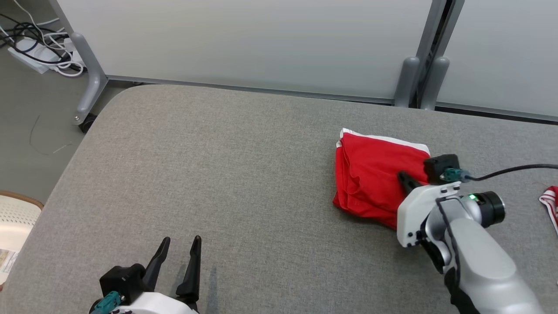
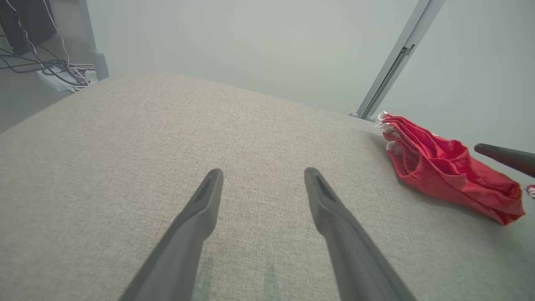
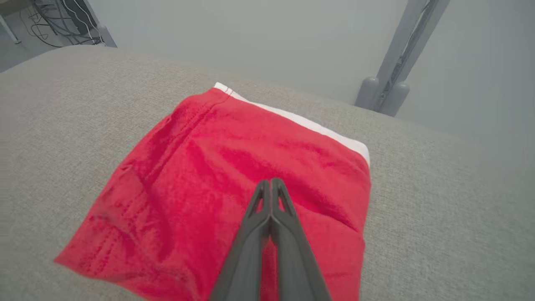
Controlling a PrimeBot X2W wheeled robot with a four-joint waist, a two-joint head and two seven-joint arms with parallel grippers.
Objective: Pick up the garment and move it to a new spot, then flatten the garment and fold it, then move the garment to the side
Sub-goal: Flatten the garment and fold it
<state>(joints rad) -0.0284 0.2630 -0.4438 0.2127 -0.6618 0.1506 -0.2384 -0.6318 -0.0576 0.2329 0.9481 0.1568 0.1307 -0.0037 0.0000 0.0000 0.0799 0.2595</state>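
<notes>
The red garment [image 1: 370, 174] with a white band lies folded in a compact square on the right part of the grey padded table [image 1: 218, 165]. My right gripper [image 1: 404, 177] hovers over its near right part, fingers pressed together and shut on nothing. In the right wrist view the closed fingertips [image 3: 271, 182] point across the garment [image 3: 209, 175]. The left wrist view shows the garment [image 2: 443, 171] at the right with the right gripper's finger [image 2: 501, 156] just above it, apart from the cloth. My left gripper [image 1: 181, 240] rests open at the table's near left, nothing between its fingers [image 2: 200, 209].
A red-and-white striped cloth [image 1: 550, 200] peeks in at the table's right edge. Partition panels on grey posts [image 1: 412, 80] stand behind the table. Cables and a power strip [image 1: 39, 48] lie on the floor far left. A pale basket [image 1: 13, 218] sits beside the left edge.
</notes>
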